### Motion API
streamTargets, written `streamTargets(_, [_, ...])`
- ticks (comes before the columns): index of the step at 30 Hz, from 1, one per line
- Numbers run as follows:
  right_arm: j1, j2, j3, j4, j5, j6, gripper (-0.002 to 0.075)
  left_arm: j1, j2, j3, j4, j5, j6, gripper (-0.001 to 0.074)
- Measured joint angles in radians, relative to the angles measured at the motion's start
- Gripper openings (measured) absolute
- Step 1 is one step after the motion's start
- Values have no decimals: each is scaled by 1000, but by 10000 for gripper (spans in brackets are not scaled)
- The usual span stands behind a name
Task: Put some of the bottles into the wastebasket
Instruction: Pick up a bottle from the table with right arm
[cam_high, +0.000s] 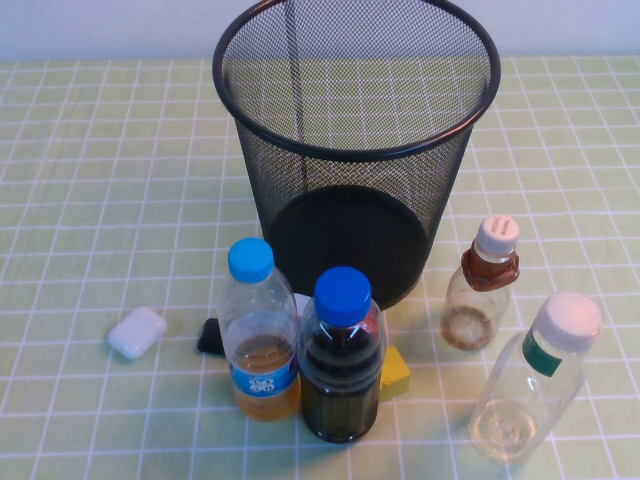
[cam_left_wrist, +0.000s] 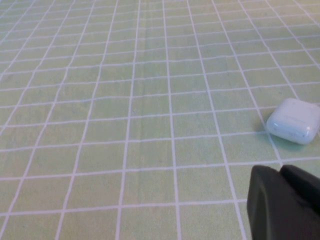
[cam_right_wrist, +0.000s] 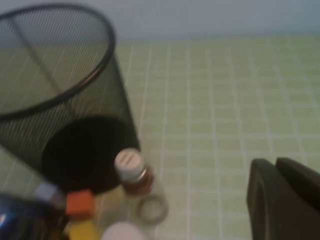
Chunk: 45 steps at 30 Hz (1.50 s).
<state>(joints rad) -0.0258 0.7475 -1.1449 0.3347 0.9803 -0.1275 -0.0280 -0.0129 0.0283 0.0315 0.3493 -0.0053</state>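
Note:
The black wire-mesh wastebasket (cam_high: 355, 150) stands upright at the table's middle back. The larger clear bottle with a green neck band (cam_high: 530, 385) stands at the front right. The smaller clear bottle with a brown neck sleeve (cam_high: 482, 285) stands just behind it, right of the wastebasket. Neither gripper shows in the high view. My left gripper (cam_left_wrist: 279, 171) is shut and empty over bare tablecloth. My right gripper (cam_right_wrist: 274, 164) is shut and empty, off to the side of the small bottle (cam_right_wrist: 132, 172) and the wastebasket (cam_right_wrist: 65, 100).
A light-blue-capped bottle of amber liquid (cam_high: 260, 335) and a blue-capped bottle of dark liquid (cam_high: 342, 360) stand in front of the wastebasket. A white earbud case (cam_high: 137, 332) lies at the left, also in the left wrist view (cam_left_wrist: 294, 120). A small black item (cam_high: 210, 337) and a yellow block (cam_high: 394, 372) lie by the bottles.

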Motion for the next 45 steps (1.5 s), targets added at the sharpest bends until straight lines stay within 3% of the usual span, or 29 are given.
streamTargets(5, [148, 236, -200, -74, 280, 40, -1, 0, 0, 0, 0, 0, 0, 2])
streamTargets(8, [264, 329, -252, -181, 320, 137, 22, 0, 0, 0, 0, 0, 0, 2])
streamTargets(11, [395, 386, -257, -263, 320, 211, 95, 0, 0, 0, 0, 0, 0, 1])
streamTargets(15, [540, 434, -257, -308, 320, 298, 297, 0, 0, 0, 0, 0, 0, 1])
streamTargets(19, [606, 438, -257, -301, 320, 349, 603, 0, 0, 0, 0, 0, 0, 1])
streamTargets(21, [616, 438, -257, -306, 320, 368, 662, 0, 0, 0, 0, 0, 0, 1])
streamTargets(33, [616, 438, -18, -409, 261, 434, 662, 0, 0, 0, 0, 0, 0, 2])
streamTargets(45, [616, 459, -5, -406, 123, 436, 652, 0, 0, 0, 0, 0, 0, 1])
